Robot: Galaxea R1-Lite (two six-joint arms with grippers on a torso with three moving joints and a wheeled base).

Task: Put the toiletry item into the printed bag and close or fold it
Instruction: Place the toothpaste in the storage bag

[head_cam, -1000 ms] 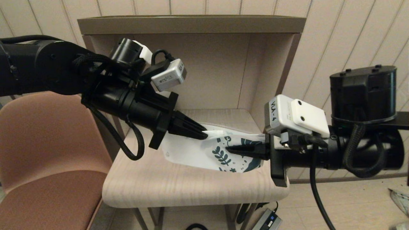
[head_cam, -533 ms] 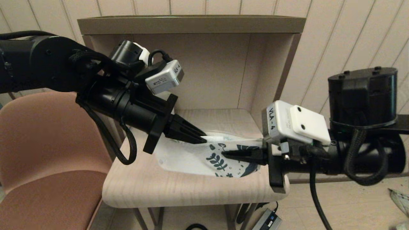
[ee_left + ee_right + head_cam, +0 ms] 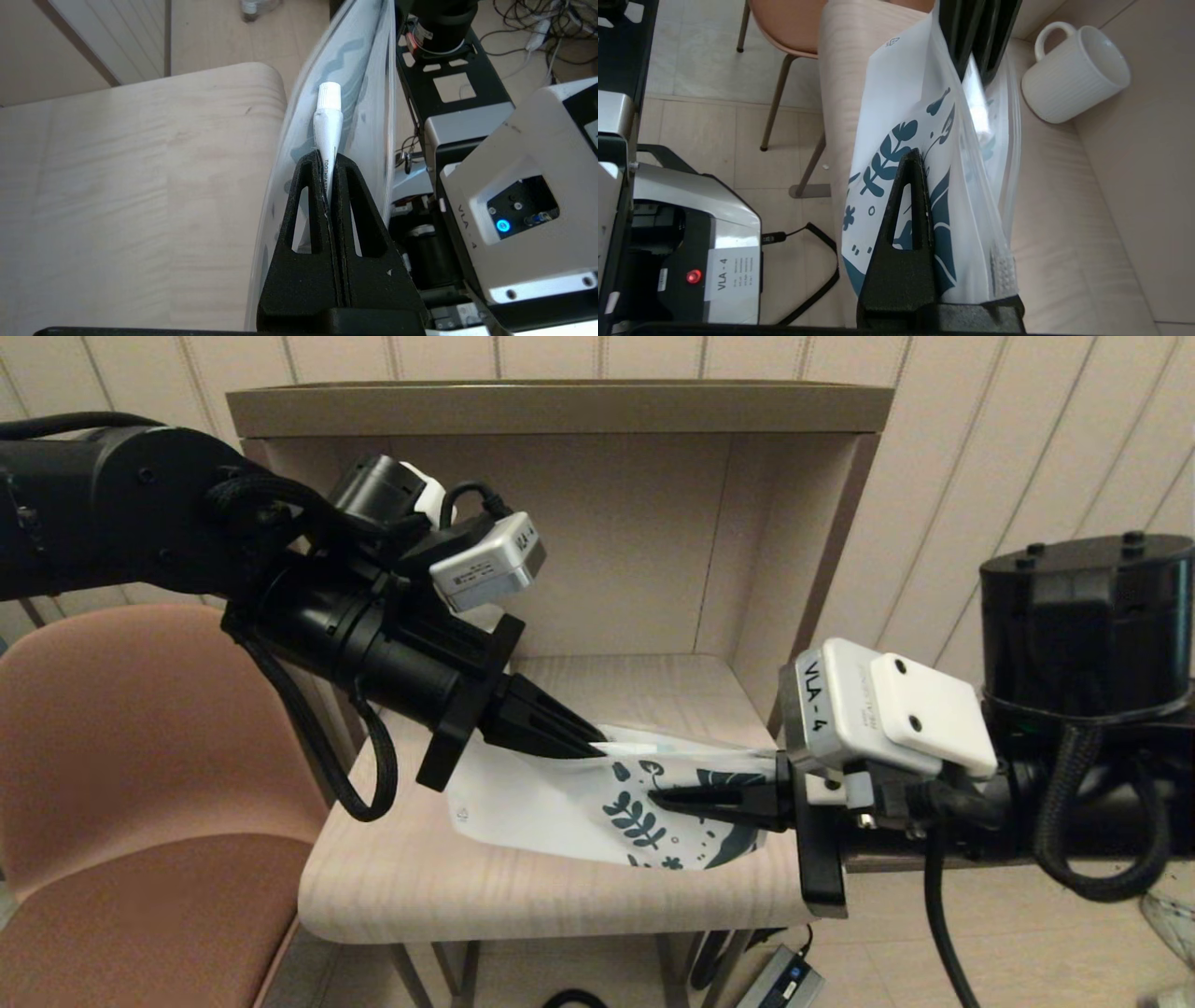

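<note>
The printed bag (image 3: pixel 560 803) is held up off the table, its mouth open, with the teal leaf print toward my right arm. My right gripper (image 3: pixel 658 795) is shut on the printed front wall (image 3: pixel 896 93), one finger (image 3: pixel 908 210) outside and the other hidden behind the wall. My left gripper (image 3: pixel 597 744) is shut on the toiletry item (image 3: pixel 327 126), a slim white tube. The tube's cap end points down into the bag (image 3: pixel 369 70) between its two clear walls. The left fingertips (image 3: pixel 328 161) sit at the bag's mouth.
A ribbed white mug (image 3: pixel 1069 79) stands on the light wooden table (image 3: pixel 523 887) in the back corner, hidden behind my left arm in the head view. Shelf walls close in the back and right. A brown chair (image 3: pixel 121 784) is at the left.
Both grippers drifted a little toward the front with the bag. The right wrist now sits as high as before. Both grips are unchanged.
</note>
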